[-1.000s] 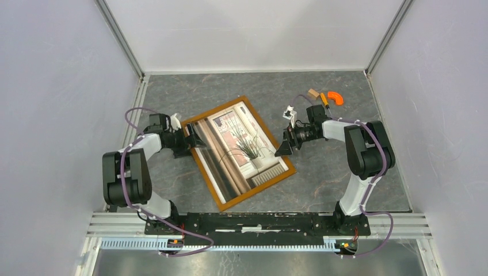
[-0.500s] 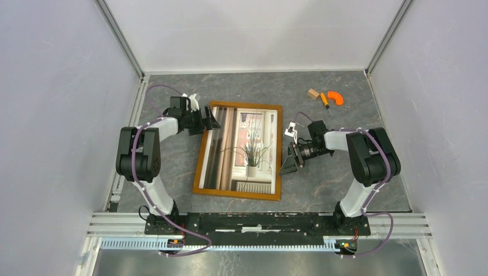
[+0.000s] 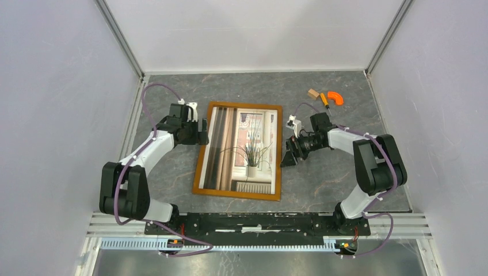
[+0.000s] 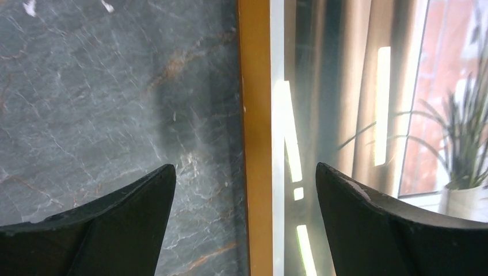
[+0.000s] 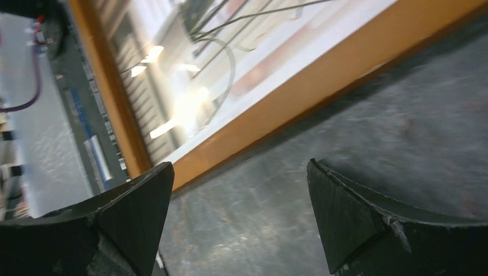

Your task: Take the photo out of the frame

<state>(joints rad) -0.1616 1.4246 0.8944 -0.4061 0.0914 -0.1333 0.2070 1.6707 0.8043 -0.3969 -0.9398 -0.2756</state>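
The frame [image 3: 201, 152] is lying flat on the bench [image 3: 328, 178] with the photo [image 3: 244, 144] inside. The left hand [image 4: 244, 172] is hanging over its left edge, the right hand [image 5: 239, 169] beside its right edge (both wide open, holding nothing). It is looking stiff and breakable, so gripping the wooden edge seems safest.

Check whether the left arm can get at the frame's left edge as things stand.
Probably yes: the left gripper hangs open over the frame, one finger on each side of its left border, with nothing else between them.
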